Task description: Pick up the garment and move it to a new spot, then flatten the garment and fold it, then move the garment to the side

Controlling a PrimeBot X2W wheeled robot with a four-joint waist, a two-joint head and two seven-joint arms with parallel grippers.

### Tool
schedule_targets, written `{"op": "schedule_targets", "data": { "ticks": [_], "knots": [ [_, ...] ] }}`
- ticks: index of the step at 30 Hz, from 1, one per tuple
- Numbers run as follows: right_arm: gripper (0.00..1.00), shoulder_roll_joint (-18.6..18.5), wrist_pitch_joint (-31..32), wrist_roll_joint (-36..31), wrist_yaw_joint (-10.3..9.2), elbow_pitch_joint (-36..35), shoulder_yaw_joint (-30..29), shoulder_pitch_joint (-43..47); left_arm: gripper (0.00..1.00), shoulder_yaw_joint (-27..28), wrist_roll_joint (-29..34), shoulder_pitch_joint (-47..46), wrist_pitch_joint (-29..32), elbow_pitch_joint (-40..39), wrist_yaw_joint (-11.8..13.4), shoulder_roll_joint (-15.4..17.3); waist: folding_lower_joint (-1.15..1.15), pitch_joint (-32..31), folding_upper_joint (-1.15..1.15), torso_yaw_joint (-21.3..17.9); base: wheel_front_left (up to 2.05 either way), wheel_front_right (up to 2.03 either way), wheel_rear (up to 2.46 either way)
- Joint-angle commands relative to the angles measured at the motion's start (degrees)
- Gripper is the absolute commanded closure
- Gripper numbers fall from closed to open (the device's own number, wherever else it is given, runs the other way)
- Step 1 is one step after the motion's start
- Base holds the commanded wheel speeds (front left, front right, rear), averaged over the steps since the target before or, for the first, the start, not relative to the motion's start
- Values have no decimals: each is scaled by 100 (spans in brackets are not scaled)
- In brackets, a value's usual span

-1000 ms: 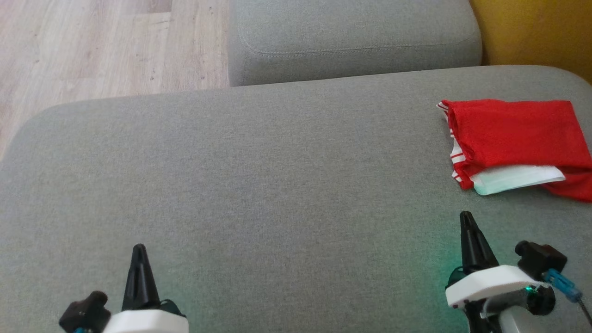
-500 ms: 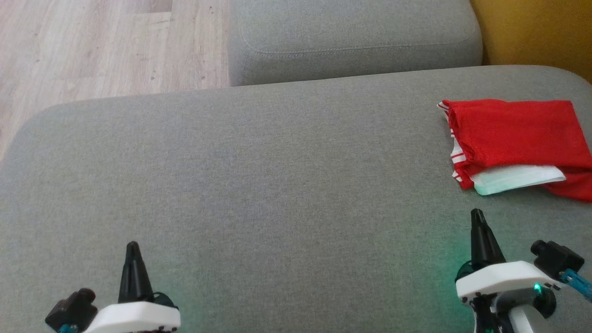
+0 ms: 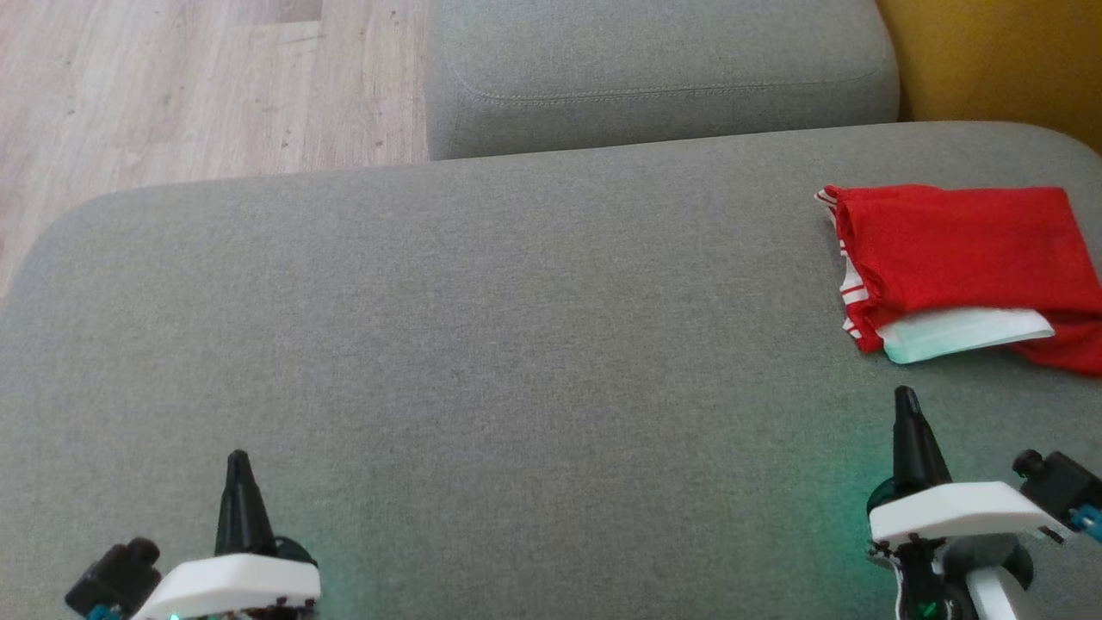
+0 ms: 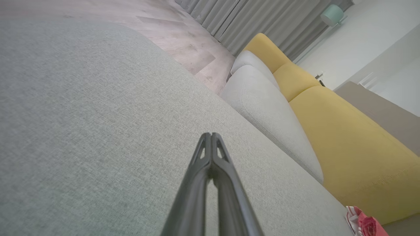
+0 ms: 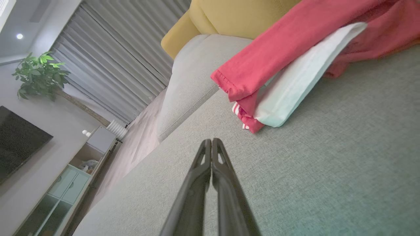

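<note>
Where the bottom edge of the head view cuts them off, both grippers sit low over the grey seat. The left gripper (image 3: 238, 456) is at lower left and the right gripper (image 3: 905, 394) at lower right. Each has its fingers pressed together into one dark spike, w/ nothing held. The wrist views agree: tips meet, no gap betw. them, no cloth caught. A green glow falls on the fabric beside each white wrist housing.

The grey seat cushion (image 3: 516, 344) takes up most of the frame, w/ a woven texture.

The garment (image 3: 964, 250) lies at right-centre of the head view, on the seat's right side, and runs off the frame's right edge. It is just beyond the right gripper's tip, not touching it.
- Shape: a folded, roughly rectangular bundle.
- Top layer: bright red, fairly smooth.
- Near edge: a flat white layer pokes out.
- Left edge: red-and-white stripes.
- Lower right: a looser red bit trails off.

In the right wrist view the garment is at upper right. The red layer's stitched hem overhangs the white, and a striped corner sits under it on the seat. The left wrist view has a red/striped scrap at bottom right.

Farther off, a second grey cushion (image 3: 654, 77) sits at top centre w/ a seam along its front. Pale wood floor (image 3: 172, 86) is at upper left and yellow upholstery (image 3: 990, 60) in the upper-right corner. The right wrist view also shows grey curtains (image 5: 108, 52) and a leafy plant (image 5: 39, 72) at upper left.
</note>
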Motion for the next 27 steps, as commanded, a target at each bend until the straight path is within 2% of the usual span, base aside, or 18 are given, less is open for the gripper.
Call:
{"op": "schedule_targets", "data": {
  "ticks": [1,27],
  "knots": [
    [100,-16,51,179,-2,-232,1,-280,100,138,-153,-308,33,-176,-41,15,0,1,0,1,0,0,0],
    [100,-16,463,1725,-2,-441,-211,-295,100,355,-1581,-470,455,-165,-202,21,0,9,0,16,0,0,0]
  ]
}}
